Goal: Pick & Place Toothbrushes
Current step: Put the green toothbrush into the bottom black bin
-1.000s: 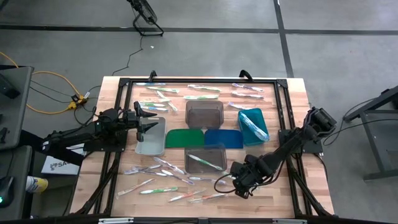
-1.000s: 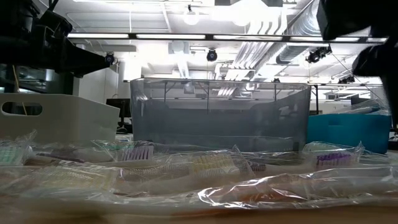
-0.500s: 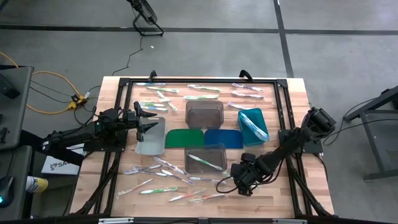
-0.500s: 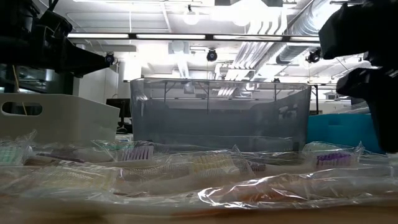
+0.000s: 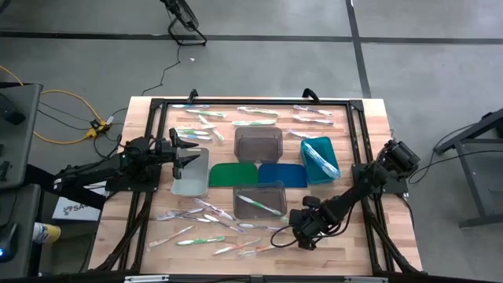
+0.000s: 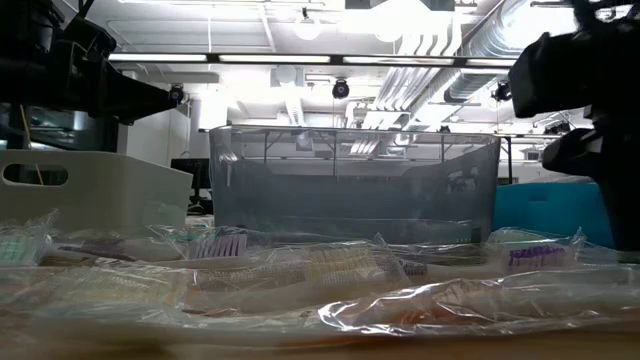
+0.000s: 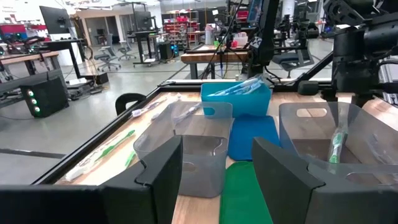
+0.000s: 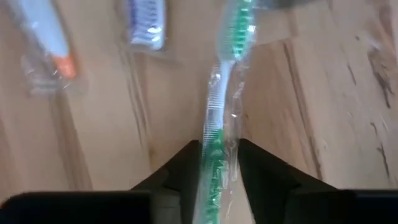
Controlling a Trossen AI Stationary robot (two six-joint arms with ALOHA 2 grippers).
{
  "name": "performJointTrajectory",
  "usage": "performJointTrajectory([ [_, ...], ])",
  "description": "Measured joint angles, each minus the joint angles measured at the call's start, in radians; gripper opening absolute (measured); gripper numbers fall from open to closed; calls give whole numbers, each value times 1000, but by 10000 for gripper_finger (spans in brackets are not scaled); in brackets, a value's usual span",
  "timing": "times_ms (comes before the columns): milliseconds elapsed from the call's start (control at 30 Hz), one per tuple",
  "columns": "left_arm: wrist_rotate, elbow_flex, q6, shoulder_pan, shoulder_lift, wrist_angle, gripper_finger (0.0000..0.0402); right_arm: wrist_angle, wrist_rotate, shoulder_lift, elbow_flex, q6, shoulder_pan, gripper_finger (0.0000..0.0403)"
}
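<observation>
Wooden table [image 5: 377, 134] carries bins and scattered wrapped toothbrushes; left gripper [image 5: 187, 149] waits spread over the light-grey bin [image 5: 191, 179]; right gripper [image 8: 214, 168], low at the near edge, closes around a green toothbrush [image 8: 217, 118] mid-handle; judged light, stiff, wrapper slippery.

Right gripper [image 8: 219, 163] sits low over the wooden table [image 8: 348, 112], a wrapped green toothbrush [image 8: 221, 106] running between its fingers [image 8: 180, 165] toward twelve o'clock; two more wrapped brushes [image 8: 146, 22] lie near eleven.
</observation>
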Motion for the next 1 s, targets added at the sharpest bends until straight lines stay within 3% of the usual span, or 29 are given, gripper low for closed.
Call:
performJointTrajectory([
  [200,0,0,0,0,0,0,187,-15,-43,0,-1,100,12,20],
  [467,0,0,0,0,0,1,187,-26,-245,-55,-6,159,26,10],
  [567,0,0,0,0,0,1,187,-32,-258,-130,-8,162,28,1],
  [800,0,0,0,0,0,2,187,-26,-92,-337,28,133,-38,1],
  [1000,0,0,0,0,0,2,187,-11,-6,-383,129,-97,-193,1],
])
